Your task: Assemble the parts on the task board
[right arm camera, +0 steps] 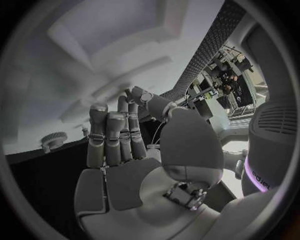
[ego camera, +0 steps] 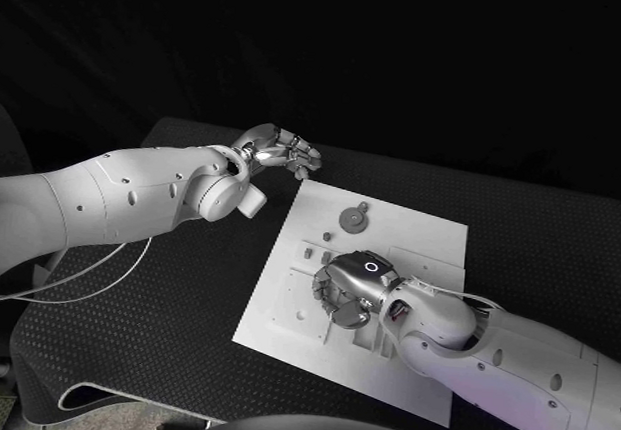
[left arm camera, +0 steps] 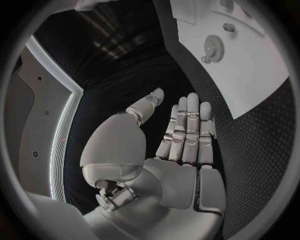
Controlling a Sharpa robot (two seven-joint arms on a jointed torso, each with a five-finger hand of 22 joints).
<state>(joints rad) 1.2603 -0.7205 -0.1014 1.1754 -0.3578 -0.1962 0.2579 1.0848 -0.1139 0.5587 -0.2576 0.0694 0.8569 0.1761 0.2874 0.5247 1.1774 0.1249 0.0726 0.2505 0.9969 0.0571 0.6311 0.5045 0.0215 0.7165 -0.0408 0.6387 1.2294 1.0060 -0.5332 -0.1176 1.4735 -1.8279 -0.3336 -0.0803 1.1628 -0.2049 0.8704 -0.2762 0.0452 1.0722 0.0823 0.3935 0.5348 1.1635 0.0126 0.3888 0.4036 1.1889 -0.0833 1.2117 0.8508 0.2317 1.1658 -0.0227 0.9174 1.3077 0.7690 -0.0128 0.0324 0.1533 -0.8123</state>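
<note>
From my head camera, the white task board [ego camera: 376, 300] lies tilted in the middle of the black table [ego camera: 569, 245], and a round grey gear part [ego camera: 355, 219] sits near its far end. My left hand [ego camera: 276, 151] hovers over the bare table just beyond the board's far corner, fingers loosely curled, nothing between them that I can see. My right hand [ego camera: 350, 290] is down over the middle of the board, palm toward it, covering the small fittings there; from this angle I cannot tell whether its fingers hold anything. At my left wrist, my left hand [left arm camera: 181, 145] shows its fingers straight and side by side, the thumb standing apart, holding nothing; the board [left arm camera: 250, 75] lies beyond the fingertips with the gear part [left arm camera: 214, 47] on it. At my right wrist, my right hand [right arm camera: 125, 150] has its fingers upright and close together, thumb tip bent in to meet the fingertips, a small part pinched between them; the board [right arm camera: 94, 60] is just past the fingertips, and the gear part [right arm camera: 54, 138] sits near its edge.
</note>
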